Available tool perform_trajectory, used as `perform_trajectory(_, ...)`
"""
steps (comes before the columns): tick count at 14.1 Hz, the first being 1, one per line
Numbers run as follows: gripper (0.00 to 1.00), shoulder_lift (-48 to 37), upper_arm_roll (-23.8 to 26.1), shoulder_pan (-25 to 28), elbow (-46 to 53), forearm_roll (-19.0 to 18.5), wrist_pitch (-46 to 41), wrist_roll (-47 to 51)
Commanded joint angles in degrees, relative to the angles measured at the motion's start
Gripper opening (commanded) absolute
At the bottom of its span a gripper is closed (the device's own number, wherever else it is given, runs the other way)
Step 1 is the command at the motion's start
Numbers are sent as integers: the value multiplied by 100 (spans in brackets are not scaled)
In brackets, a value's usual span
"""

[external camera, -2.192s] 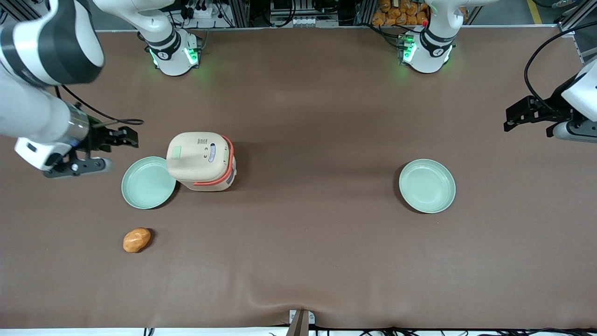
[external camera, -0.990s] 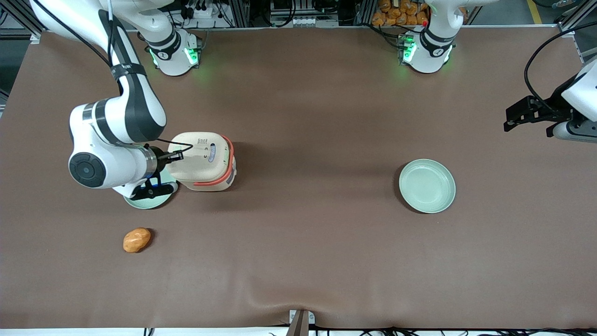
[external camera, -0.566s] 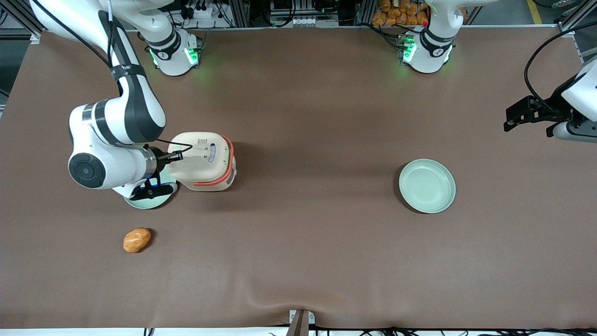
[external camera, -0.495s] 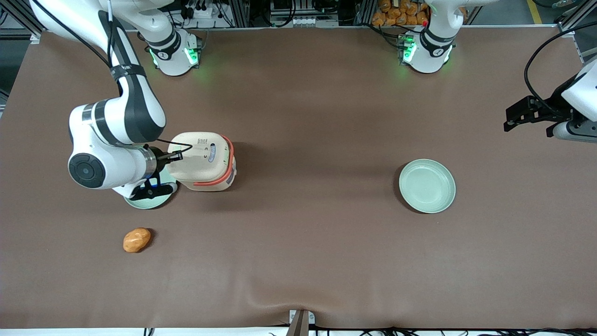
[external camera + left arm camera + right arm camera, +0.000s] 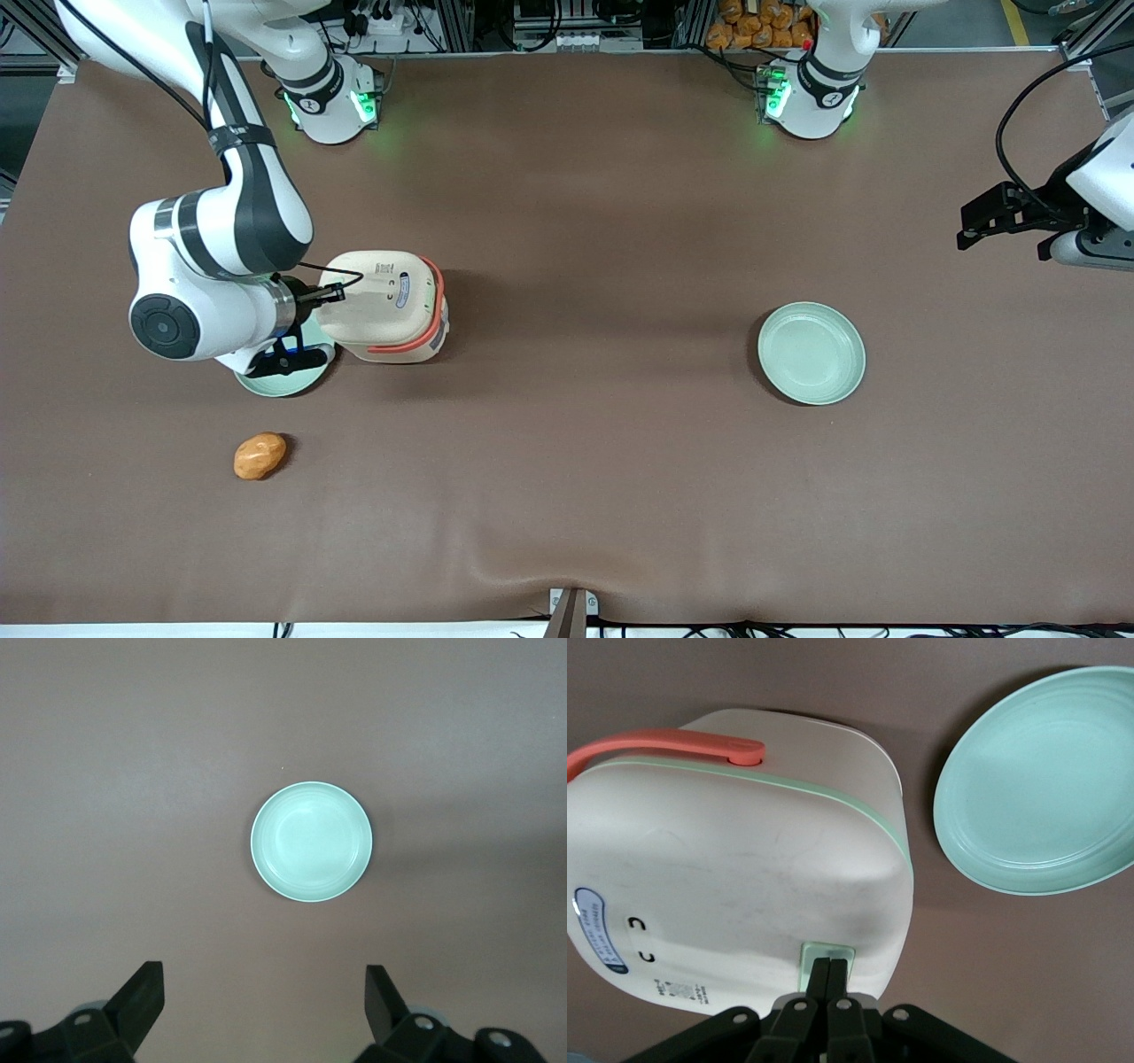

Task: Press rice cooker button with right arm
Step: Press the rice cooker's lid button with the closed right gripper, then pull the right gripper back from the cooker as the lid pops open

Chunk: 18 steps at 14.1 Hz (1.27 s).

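Observation:
The cream rice cooker (image 5: 390, 306) with its coral-orange handle stands closed on the brown table; it also shows in the right wrist view (image 5: 735, 877). Its pale green button (image 5: 827, 955) sits on the lid's edge. My right arm (image 5: 213, 266) reaches over it from the working arm's end of the table. My gripper (image 5: 829, 967) is shut, its two black fingertips pressed together, resting on the green button. In the front view the gripper (image 5: 335, 293) sits on the lid's edge, above the button.
A pale green plate (image 5: 282, 377) lies beside the cooker, mostly under my wrist; it also shows in the right wrist view (image 5: 1041, 784). A second green plate (image 5: 811, 353) lies toward the parked arm's end. An orange-brown bread roll (image 5: 260, 455) lies nearer the front camera.
My arm swung in from the table's edge to the cooker and set the shut fingertips on the lid's green button. Over the last second it has barely moved.

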Motion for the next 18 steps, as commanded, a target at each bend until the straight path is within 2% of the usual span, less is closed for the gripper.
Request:
perform_trajectory(1,2,4,-19,-2,-107,53,51,25)
perform_trajectory(12,0,172,-19,-10,-116,53,183,25)
perform_trajectory(14,7,67,-19,-28,-11,36,104,7)
perform_trajectory(16,40,-100,-19,-28,287,35,-115,16)
perform_trajectory(18,100,-215,-11,-28,621,9,-221,25)
